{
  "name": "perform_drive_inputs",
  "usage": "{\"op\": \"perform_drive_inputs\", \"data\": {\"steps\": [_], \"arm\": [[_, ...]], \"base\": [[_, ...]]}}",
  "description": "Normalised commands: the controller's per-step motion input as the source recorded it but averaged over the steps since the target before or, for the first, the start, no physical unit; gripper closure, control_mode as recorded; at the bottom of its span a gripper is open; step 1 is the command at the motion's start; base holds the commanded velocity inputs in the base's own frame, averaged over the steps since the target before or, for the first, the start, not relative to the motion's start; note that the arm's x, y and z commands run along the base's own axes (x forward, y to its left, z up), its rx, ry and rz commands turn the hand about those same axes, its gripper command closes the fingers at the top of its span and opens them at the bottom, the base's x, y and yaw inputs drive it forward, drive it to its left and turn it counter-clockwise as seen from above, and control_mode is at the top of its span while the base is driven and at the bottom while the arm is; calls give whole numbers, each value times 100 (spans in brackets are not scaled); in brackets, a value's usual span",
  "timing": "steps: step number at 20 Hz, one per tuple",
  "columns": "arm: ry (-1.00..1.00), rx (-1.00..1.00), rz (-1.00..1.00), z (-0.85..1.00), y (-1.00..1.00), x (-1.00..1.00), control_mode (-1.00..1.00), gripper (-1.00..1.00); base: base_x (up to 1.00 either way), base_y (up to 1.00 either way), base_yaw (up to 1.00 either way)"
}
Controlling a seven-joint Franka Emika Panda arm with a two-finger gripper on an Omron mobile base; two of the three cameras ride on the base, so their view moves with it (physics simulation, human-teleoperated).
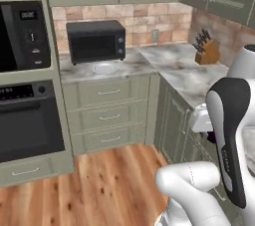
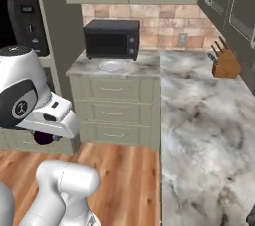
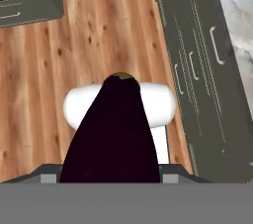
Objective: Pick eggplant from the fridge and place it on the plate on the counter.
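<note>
My gripper (image 2: 49,131) hangs over the wood floor, shut on the eggplant (image 3: 116,134), a near-black purple oval that shows between the fingertips in the hand view. A bit of the eggplant (image 2: 44,138) shows under the white hand in the right base view, and as a dark patch (image 1: 212,137) beside the arm in the left base view. The small round white plate (image 1: 104,67) (image 2: 111,65) lies on the marbled counter (image 1: 149,56) (image 2: 199,115), just in front of the microwave, well ahead of the gripper. The fridge is out of view.
A black microwave (image 1: 96,41) (image 2: 111,39) stands behind the plate. A knife block (image 1: 206,51) (image 2: 225,61) sits in the counter's corner run. A black built-in oven (image 1: 25,115) is on the left. Sage-green drawers (image 1: 107,113) face the open wood floor (image 1: 99,180).
</note>
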Motion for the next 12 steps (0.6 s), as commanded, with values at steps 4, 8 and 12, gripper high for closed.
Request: {"op": "perform_drive_inputs", "data": {"steps": [4, 8, 12], "arm": [[0, 0, 0, 0, 0, 0, 100, 100], [0, 0, 0, 0, 0, 0, 100, 100], [0, 0, 0, 0, 0, 0, 100, 100]], "base": [[100, 0, 0], [100, 0, 1], [100, 0, 2]]}}
